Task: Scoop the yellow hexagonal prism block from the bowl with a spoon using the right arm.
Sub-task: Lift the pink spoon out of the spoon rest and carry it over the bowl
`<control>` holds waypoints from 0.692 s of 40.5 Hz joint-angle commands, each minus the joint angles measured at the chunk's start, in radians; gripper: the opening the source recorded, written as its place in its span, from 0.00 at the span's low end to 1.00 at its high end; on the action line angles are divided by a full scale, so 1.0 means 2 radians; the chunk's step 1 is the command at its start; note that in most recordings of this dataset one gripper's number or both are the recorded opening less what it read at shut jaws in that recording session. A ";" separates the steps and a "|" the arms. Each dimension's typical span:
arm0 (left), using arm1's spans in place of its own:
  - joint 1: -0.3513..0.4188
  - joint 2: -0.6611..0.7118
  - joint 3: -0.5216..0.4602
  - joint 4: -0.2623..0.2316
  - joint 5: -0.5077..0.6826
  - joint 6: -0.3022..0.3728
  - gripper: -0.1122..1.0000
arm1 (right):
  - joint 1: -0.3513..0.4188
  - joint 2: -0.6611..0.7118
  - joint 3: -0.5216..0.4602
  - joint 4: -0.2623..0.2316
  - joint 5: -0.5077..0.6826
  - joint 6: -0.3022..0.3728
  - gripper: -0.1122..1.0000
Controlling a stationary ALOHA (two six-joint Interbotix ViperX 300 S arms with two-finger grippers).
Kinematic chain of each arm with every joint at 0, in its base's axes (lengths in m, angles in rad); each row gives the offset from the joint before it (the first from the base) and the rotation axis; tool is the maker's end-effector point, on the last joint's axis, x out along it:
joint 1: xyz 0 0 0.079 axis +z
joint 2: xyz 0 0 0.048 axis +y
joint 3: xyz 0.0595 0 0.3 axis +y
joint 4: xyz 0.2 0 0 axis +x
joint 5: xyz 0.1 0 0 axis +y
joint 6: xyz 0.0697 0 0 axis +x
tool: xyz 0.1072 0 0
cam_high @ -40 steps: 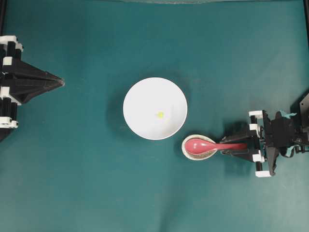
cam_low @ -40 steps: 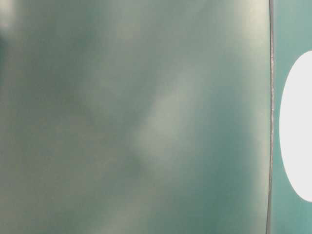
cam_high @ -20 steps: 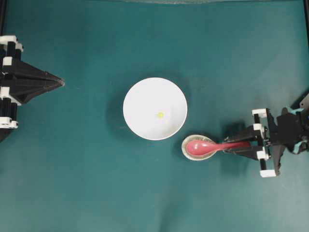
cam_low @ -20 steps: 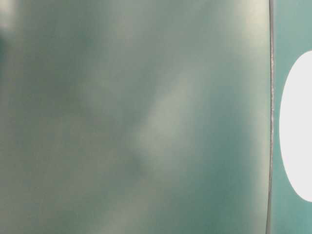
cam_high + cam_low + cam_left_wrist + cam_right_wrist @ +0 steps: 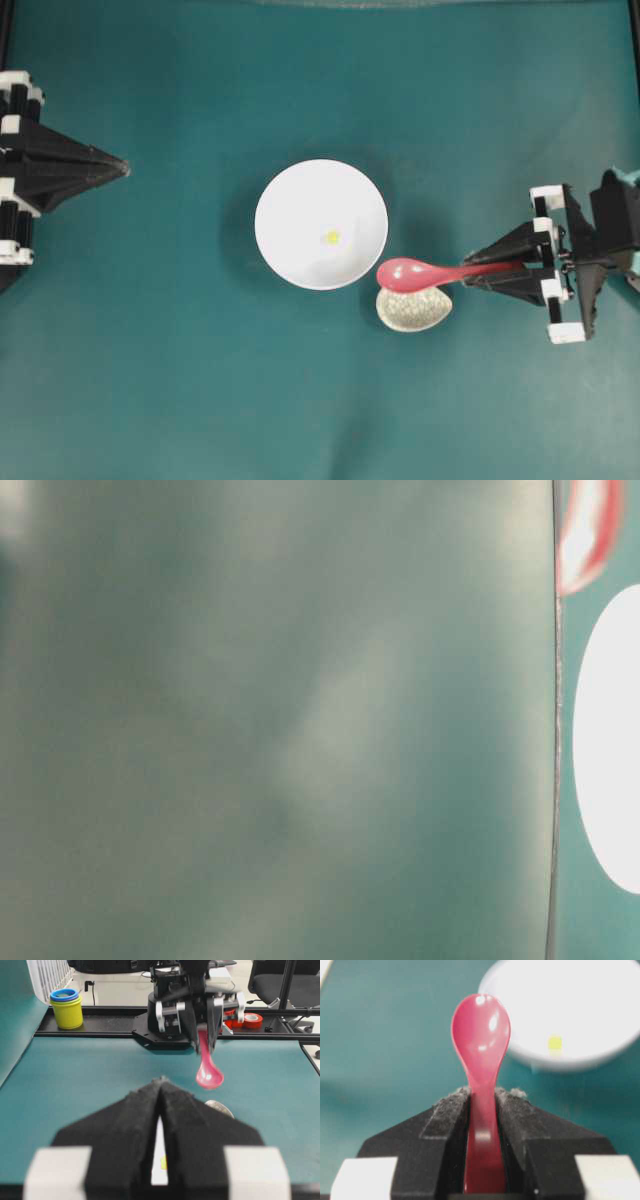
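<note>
Bowl: the white bowl (image 5: 321, 224) sits near the middle of the teal table (image 5: 200, 380) in the overhead view; it holds one thing only, the yellow hexagonal prism block (image 5: 332, 238), lying on the floor of the bowl a little toward 5 o'clock from its centre; in the right wrist view the block (image 5: 555, 1042) shows as a small yellow spot inside the bowl (image 5: 580, 1015).

Spoon rest: a speckled off-white spoon rest (image 5: 413, 308) lies at 5 o'clock of the bowl, just beside its rim; nothing lies in its hollow (the spoon is above it, not in it).

Spoon: the pinkish-red spoon (image 5: 425, 272) is lifted off the rest; its scoop hangs at the rest's 12 o'clock edge, close to the bowl's rim at 4 o'clock; the scoop carries nothing; the handle runs toward 3 o'clock into the gripper; from the left wrist view the spoon (image 5: 209, 1071) hangs clear of the table, scoop tilted down.

Right gripper: the right gripper (image 5: 500, 272) pinches the spoon's handle between its padded fingers (image 5: 446, 1125), which press on both sides of the handle (image 5: 482, 1155).

Left gripper: the left gripper (image 5: 122, 168) is parked at 9 o'clock of the bowl, well apart from it; its fingers (image 5: 130, 1125) are pressed together on nothing.

Table-level view: mostly a blur; only the bowl's white edge (image 5: 605, 750) and a pink-red smear are legible.
</note>
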 commanded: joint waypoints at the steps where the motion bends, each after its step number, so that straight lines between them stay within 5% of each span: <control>1: 0.002 0.001 -0.014 0.002 -0.003 0.000 0.10 | -0.023 -0.044 -0.038 -0.001 0.071 -0.027 0.31; 8: 0.002 0.000 -0.015 0.002 -0.003 0.001 0.10 | -0.073 -0.082 -0.083 -0.002 0.178 -0.058 0.31; 28: 0.002 -0.001 -0.015 0.002 0.017 0.001 0.10 | -0.201 -0.033 -0.188 -0.002 0.341 -0.058 0.31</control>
